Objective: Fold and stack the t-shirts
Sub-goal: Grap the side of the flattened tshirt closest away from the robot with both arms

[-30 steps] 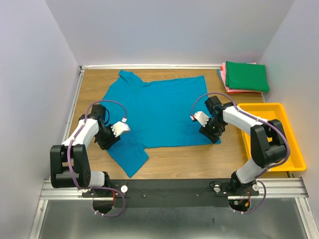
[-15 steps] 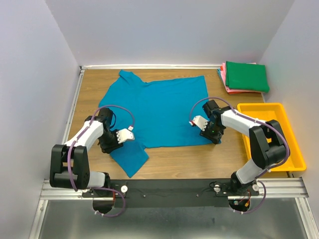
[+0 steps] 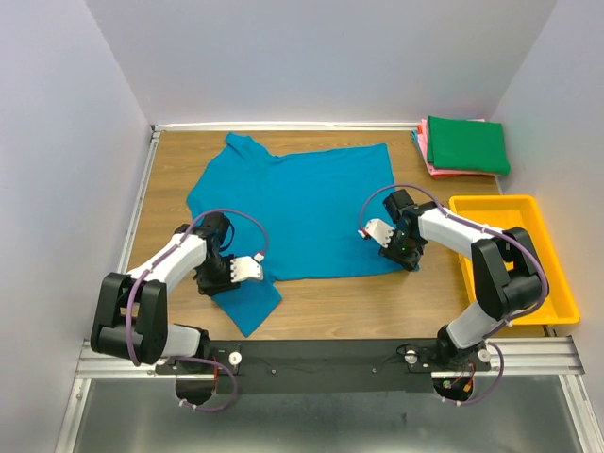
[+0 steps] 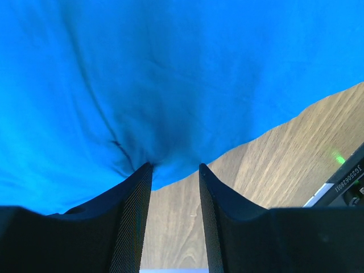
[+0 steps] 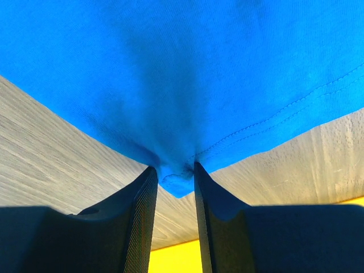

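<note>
On the wooden tabletop (image 3: 359,302) the teal-blue t-shirt (image 3: 293,203) lay spread flat across the centre of the frame, its lower-left hem under the part-open, closing left hand (image 3: 251,269) and its lower-right corner between the part-open fingers of the right hand (image 3: 377,231).

A yellow tray (image 3: 505,209) is lying at the right edge of the wooden surface (image 3: 359,304), with pale walls (image 3: 57,142) enclosing both.

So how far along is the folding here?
Done: a folded green t-shirt lies on folded pink ones at the far right corner. In hand: nothing yet; the left gripper and right gripper are part open at the near edge of the flat teal t-shirt. Remaining: folding and stacking it.
</note>
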Controlling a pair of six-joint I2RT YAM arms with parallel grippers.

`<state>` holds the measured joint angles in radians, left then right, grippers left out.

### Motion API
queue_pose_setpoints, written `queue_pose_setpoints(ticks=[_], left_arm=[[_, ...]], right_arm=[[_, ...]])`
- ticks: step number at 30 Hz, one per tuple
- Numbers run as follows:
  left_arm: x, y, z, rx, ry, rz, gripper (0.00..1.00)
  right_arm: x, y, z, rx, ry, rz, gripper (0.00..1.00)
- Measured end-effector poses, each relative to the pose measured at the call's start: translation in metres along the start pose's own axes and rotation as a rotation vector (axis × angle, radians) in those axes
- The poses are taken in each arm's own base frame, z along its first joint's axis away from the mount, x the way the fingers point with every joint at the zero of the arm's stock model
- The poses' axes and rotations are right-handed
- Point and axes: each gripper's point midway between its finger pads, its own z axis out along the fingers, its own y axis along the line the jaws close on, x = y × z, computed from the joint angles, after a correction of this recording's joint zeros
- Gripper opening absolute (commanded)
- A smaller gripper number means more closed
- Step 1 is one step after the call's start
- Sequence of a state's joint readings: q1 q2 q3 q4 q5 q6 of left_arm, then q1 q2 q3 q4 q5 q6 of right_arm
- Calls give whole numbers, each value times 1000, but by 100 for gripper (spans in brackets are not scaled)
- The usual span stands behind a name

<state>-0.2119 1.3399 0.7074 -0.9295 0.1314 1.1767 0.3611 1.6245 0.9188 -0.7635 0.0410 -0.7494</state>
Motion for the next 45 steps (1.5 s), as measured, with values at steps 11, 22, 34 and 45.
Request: queue_pose_setpoints(ticks=[11, 22, 34, 45], left_arm=[[9, 7, 6, -24, 73, -6, 8], [8, 12, -1, -60, 68, 1, 0], [7, 13, -5, -66, 65, 1, 0], [7, 8, -6, -49, 65, 2, 0]], right_arm=[[1, -1, 0, 6, 4, -3, 24], [1, -6, -1, 33, 5, -5, 47], [-4, 0, -11, 49, -20, -36, 42], [-11, 12, -15, 39, -23, -81, 34]])
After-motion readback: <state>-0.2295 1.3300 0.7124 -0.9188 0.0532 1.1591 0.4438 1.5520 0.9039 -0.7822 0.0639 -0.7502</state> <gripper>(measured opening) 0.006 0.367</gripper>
